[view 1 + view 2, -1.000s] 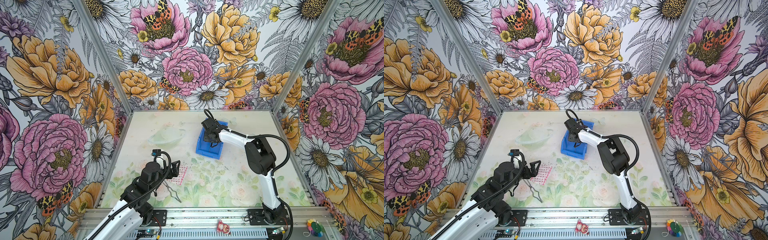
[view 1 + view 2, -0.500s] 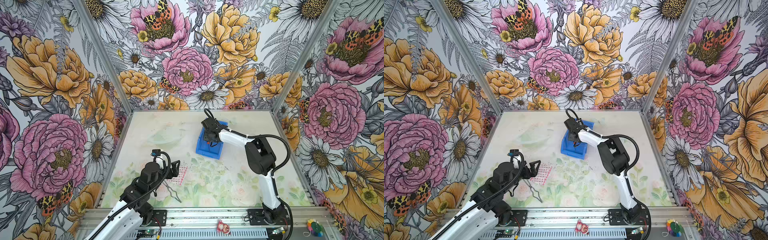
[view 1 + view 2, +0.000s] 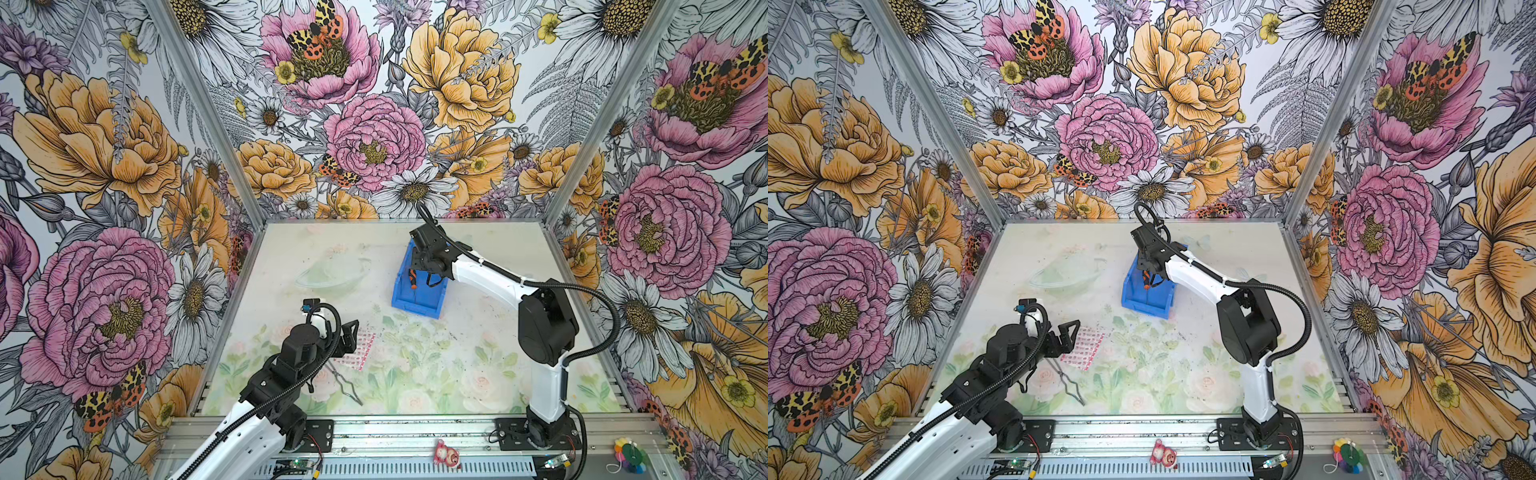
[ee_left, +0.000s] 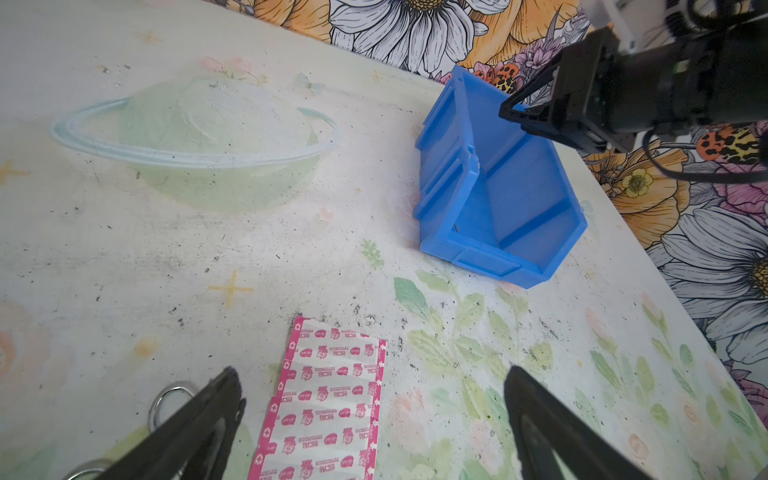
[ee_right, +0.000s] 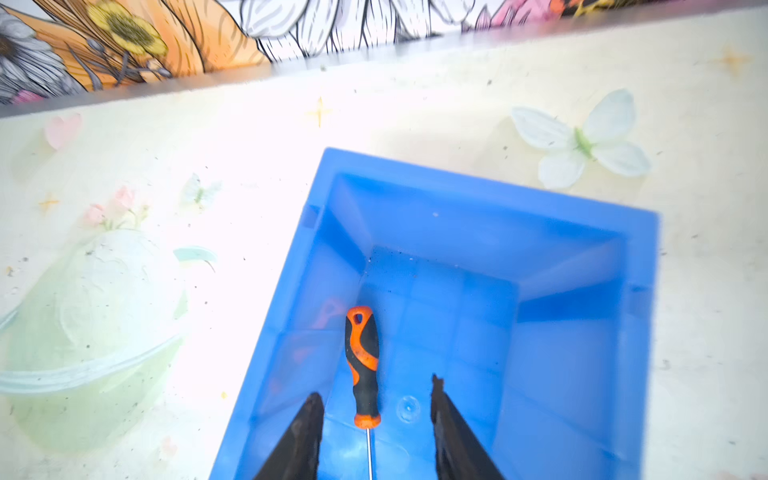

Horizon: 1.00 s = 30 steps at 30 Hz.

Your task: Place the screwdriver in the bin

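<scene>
The screwdriver (image 5: 362, 361), orange-and-black handle and thin shaft, lies inside the blue bin (image 5: 561, 340) close to one side wall. My right gripper (image 5: 375, 386) hangs over the bin, open, its two fingers standing apart on either side of the handle without touching it. In both top views the orange handle (image 3: 412, 279) (image 3: 1145, 280) shows under that gripper (image 3: 420, 275) within the bin (image 3: 417, 301) (image 3: 1144, 305). My left gripper (image 4: 372, 374) is open and empty, low over the table at the front left (image 3: 352, 332), far from the bin (image 4: 519, 199).
A pink-and-white strip of plasters (image 4: 328, 399) (image 3: 359, 347) lies below the left gripper. Bent silver wire tongs (image 3: 345, 384) (image 3: 1069, 384) rest near the table's front edge beside the left arm. The back wall stands just behind the bin.
The right gripper's jaws have parted and the screwdriver now lies loose in the bin. The right arm has shifted noticeably; the left has not.
</scene>
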### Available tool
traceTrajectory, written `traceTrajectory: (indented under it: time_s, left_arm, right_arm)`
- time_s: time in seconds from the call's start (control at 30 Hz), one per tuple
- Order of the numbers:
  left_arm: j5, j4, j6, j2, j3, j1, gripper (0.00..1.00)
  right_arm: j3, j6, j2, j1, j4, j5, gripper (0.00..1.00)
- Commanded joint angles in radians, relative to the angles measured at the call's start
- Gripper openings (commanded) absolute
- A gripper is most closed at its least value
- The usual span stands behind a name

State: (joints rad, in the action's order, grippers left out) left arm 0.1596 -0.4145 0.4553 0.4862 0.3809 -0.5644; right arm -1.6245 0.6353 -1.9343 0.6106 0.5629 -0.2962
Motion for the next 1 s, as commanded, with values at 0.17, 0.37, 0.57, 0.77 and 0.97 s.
traceTrajectory:
  time_s: [0.17,0.37,0.57,0.77,0.97]
  left_arm:
    - [0.087,0.019,-0.077,0.045,0.06,0.031,0.99]
    - [0.144,0.024,-0.074,0.073,0.063,0.077,0.99]
    - [0.18,0.12,-0.128,0.038,0.02,0.093,0.99]
    - [0.297,0.102,-0.157,0.049,0.051,0.119,0.99]
    - [0.265,0.18,-0.204,0.093,0.054,0.223,0.99]
  right_arm:
    - [0.115,-0.165,0.238,0.014,-0.026,-0.066,0.72]
    - [0.245,-0.285,0.408,0.0,-0.026,-0.084,0.9]
    - [0.424,-0.367,0.598,-0.043,-0.033,-0.14,0.99]
    - [0.596,-0.396,0.804,-0.155,-0.048,-0.144,0.99]
    - [0.767,-0.318,0.958,-0.345,-0.081,-0.148,0.99]
